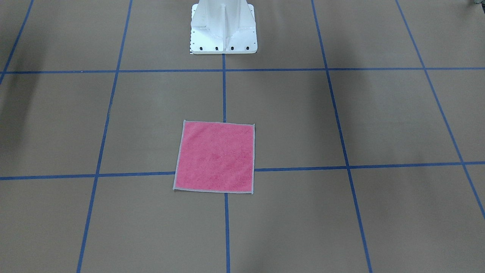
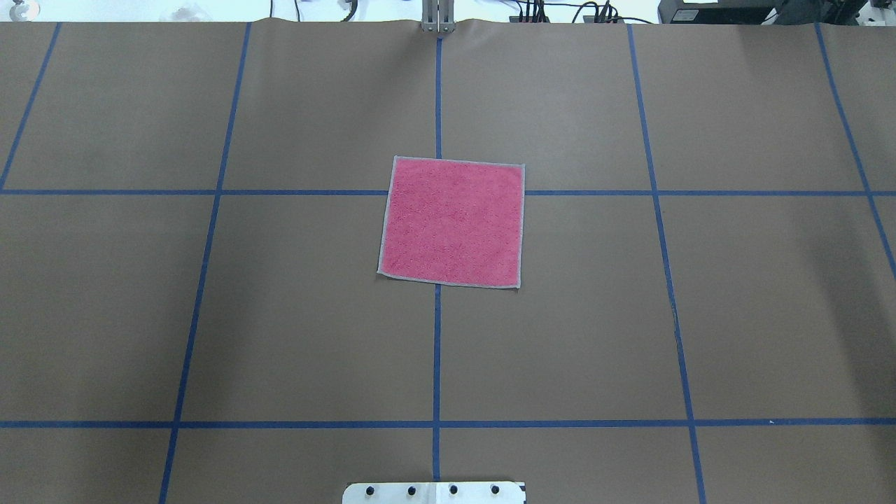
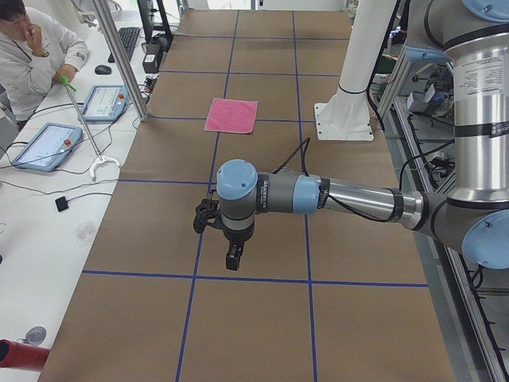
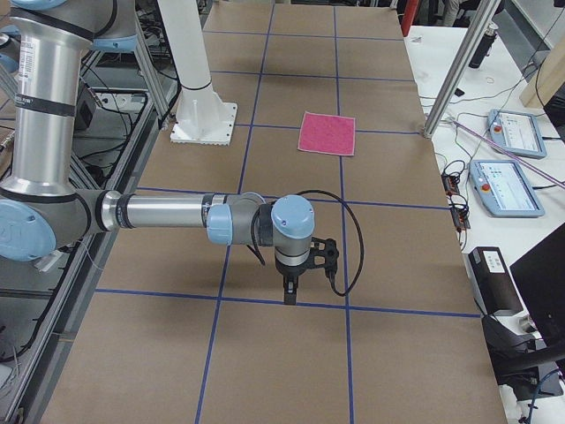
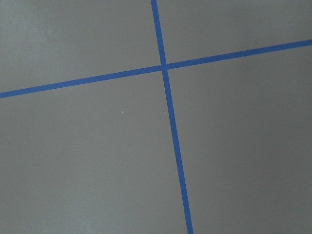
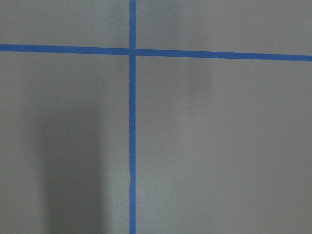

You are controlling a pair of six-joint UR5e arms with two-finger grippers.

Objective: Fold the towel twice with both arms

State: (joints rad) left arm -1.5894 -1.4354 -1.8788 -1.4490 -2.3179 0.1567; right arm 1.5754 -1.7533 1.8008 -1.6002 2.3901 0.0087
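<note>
lying flat, pink face up, ready for its first fold, the towel (image 2: pixel 451 222) waits; left gripper (image 3: pixel 232 261) and right gripper (image 4: pixel 290 294) hang well apart from it, whether their fingers are apart or together impossible to tell.

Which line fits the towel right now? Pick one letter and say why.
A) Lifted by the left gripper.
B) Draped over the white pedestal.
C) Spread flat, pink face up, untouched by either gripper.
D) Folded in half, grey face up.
C: the towel lies as a full square, pink face up, on the table, while the left gripper and the right gripper hang over bare table far from it.
</note>
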